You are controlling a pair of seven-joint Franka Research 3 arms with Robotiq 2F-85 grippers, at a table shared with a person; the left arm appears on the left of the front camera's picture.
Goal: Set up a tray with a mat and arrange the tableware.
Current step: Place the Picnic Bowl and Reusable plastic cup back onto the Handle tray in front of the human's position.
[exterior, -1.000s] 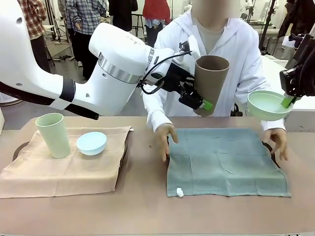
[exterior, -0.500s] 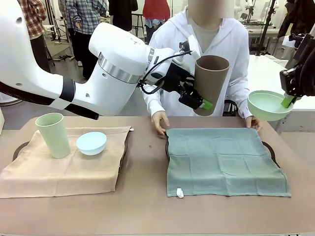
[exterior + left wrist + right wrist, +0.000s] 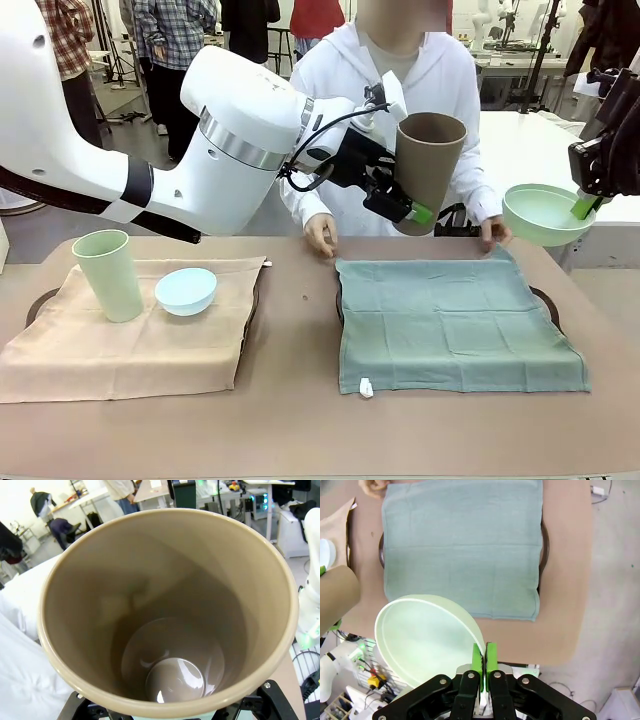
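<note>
Front view: the brown cup [image 3: 428, 168], held aloft above the far edge of the table, sits between the spread fingers of the left gripper [image 3: 405, 208], which grips it low on the wall. At picture right the pale green bowl [image 3: 542, 213] hangs in the air, its rim pinched by the right gripper [image 3: 583, 207], fingers nearly together. Both pieces are clear of the teal mat [image 3: 455, 325], which lies over a dark tray [image 3: 548, 303] and carries no tableware; the person's hands [image 3: 321, 234] hold its two far corners. On the left, a tan mat [image 3: 140, 330] covers a second tray and bears the pale green cup [image 3: 108, 274] and the light blue bowl [image 3: 186, 290] side by side, so that setting appears complete. Judged from this, placing cup and bowl on the teal mat remains. No brand or legible writing appears; a small white tag [image 3: 366, 389] at the teal mat's near corner cannot be read.
</note>
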